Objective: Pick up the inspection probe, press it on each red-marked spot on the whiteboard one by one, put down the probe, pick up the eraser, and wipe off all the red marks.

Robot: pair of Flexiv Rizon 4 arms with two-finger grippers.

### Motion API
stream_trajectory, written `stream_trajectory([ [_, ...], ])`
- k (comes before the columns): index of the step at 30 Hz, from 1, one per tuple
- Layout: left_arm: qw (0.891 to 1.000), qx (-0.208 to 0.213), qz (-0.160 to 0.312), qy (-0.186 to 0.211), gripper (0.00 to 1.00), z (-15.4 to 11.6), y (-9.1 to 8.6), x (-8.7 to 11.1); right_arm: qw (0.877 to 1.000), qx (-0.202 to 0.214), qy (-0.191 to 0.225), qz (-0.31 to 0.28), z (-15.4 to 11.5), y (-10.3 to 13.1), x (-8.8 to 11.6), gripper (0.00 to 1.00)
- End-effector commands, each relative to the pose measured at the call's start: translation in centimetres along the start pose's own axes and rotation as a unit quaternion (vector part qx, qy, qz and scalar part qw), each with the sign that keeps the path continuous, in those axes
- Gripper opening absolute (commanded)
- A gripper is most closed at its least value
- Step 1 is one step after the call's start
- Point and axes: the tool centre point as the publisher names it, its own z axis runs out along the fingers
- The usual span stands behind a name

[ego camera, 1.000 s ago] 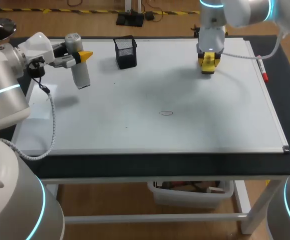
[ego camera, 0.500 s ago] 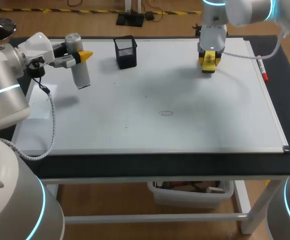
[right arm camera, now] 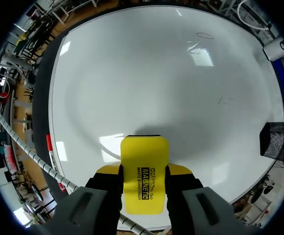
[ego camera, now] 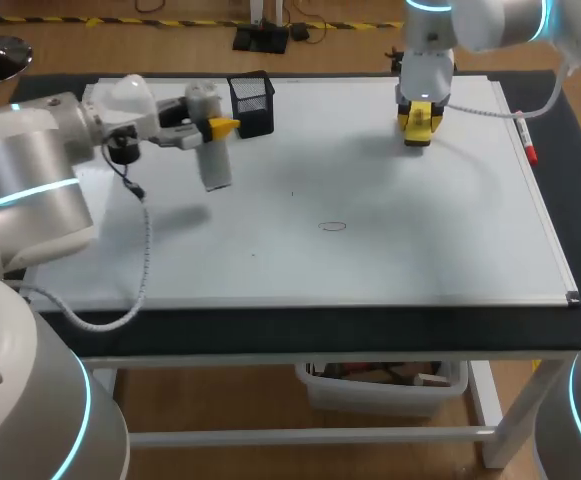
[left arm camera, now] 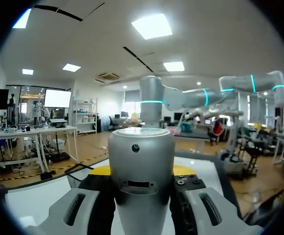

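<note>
- One white whiteboard covers the desk.
- One grey cylindrical probe hangs tip-down over the board's far left, beside a black mesh cup, clenched in the left claw. It is best carried above the mark, then lowered straight down.
- One yellow block eraser, grasped by the right claw, is at the board's far edge.
- One small oval mark shows mid-board.
</note>
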Motion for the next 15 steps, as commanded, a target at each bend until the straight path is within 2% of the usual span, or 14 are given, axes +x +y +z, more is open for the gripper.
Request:
stream_trajectory([
  [1,1.000,0.007,-0.003,0.001,0.00,3.1,1.0,1.7,1.000,-0.002,0.002,-0.001,-0.1,-0.2,0.0,0.00],
  [6,1.000,0.004,-0.007,0.021,0.00,5.9,1.3,4.3,1.000,-0.002,0.002,-0.001,-0.1,-0.2,0.0,0.00],
  [15,0.998,0.017,-0.019,0.059,0.00,9.6,1.6,7.1,1.000,-0.002,0.002,-0.001,-0.1,-0.2,0.0,0.00],
])
